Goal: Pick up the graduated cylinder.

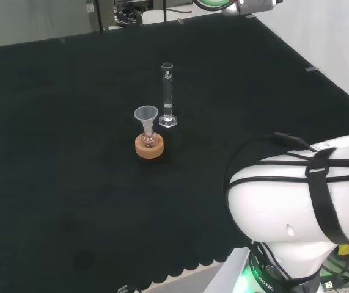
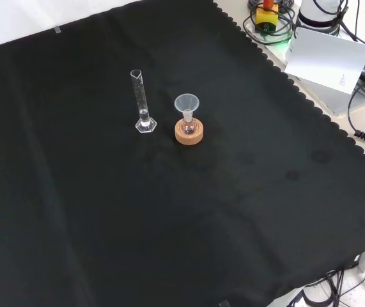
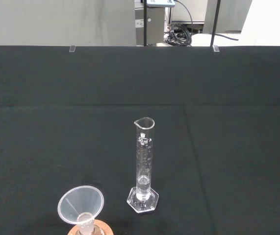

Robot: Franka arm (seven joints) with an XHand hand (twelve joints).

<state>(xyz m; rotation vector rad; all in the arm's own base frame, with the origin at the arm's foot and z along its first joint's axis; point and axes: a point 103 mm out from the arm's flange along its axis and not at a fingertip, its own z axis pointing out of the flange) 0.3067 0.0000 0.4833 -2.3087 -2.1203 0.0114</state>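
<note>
hand: state could not be told | graduated cylinder (image 3: pixel 142 166) upright, free | wrist view cropped cork ring (image 3: pixel 88 229) under funnel (image 3: pixel 80 205)

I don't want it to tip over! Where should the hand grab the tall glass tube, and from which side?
Probably mid-height on the cylinder, fingers round its slim upright tube. In the head view, come from the right: the funnel on its flask stands close on the left, near the base, so that side is crowded.

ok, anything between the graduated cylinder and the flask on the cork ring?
Nothing. Bare black cloth separates the graduated cylinder from the funnel-topped flask on its cork ring; the front and head views both show the gap.
</note>
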